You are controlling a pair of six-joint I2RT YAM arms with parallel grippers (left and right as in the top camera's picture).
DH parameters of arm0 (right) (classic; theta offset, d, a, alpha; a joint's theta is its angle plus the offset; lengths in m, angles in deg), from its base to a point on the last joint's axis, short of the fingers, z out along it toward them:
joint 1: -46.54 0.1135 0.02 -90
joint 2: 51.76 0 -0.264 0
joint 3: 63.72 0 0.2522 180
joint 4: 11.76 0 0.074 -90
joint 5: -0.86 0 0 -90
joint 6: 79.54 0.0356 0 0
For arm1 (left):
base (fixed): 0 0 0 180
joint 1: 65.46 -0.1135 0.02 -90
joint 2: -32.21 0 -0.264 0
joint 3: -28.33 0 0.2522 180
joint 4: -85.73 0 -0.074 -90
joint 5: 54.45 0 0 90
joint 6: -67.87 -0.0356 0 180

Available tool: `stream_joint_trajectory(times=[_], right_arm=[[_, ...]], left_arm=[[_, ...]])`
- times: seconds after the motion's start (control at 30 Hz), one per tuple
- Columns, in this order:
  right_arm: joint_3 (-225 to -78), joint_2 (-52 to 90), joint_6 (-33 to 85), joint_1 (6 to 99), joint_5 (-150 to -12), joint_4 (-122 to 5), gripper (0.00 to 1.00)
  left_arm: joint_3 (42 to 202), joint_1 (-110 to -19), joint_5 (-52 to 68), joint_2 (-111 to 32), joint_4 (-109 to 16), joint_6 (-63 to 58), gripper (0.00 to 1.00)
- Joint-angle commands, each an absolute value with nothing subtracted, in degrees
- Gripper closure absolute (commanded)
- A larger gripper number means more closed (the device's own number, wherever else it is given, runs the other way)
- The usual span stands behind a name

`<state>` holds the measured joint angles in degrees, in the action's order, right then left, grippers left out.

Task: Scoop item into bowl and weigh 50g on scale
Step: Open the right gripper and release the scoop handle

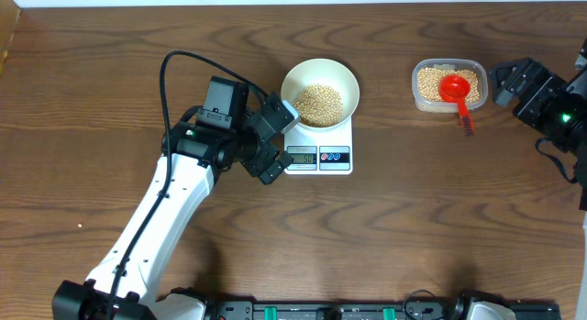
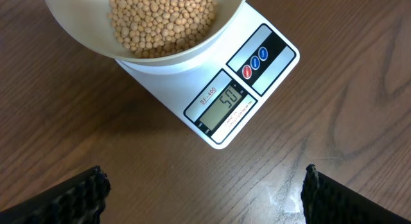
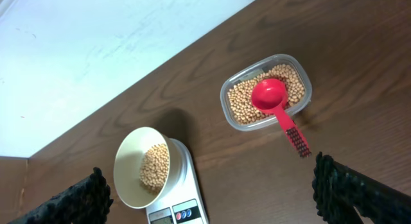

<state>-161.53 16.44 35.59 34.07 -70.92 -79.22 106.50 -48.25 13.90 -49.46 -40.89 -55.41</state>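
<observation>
1. Beans (image 1: 317, 104): heaped in the white bowl (image 1: 293, 82), which sits on the far part of the scale (image 1: 318, 158). This leaves the display (image 2: 228, 99) uncovered, and we read 50 there.
2. Left pincer (image 1: 278, 141): spread wide, holding nothing, just left of the scale. We judge it is placed so its camera can read the display.
3. Red scoop (image 1: 456, 87): resting in the clear tub (image 1: 417, 89) of spare beans, far right on the counter (image 1: 413, 219).
4. Right pincer (image 1: 506, 89): released and empty, just right of the tub.

We judge the weighing met.

White bowl (image 1: 319, 83), tan beans (image 1: 317, 104)
</observation>
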Motion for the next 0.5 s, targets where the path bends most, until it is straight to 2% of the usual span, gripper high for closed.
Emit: stream_joint_trajectory(times=[0.0,0.2,0.47], right_arm=[[-162.2,16.2,34.6,34.3,-70.8,-79.4,0.01],[-162.2,16.4,25.3,34.2,-72.4,-80.6,0.01],[-160.1,13.5,15.4,34.8,-84.5,-78.4,0.01]], left_arm=[[106.7,-48.3,14.2,-49.0,-40.9,-56.0,0.02],[106.7,-48.3,14.2,-49.0,-40.9,-56.0,0.02],[106.7,-48.3,14.2,-49.0,-40.9,-56.0,0.02]])
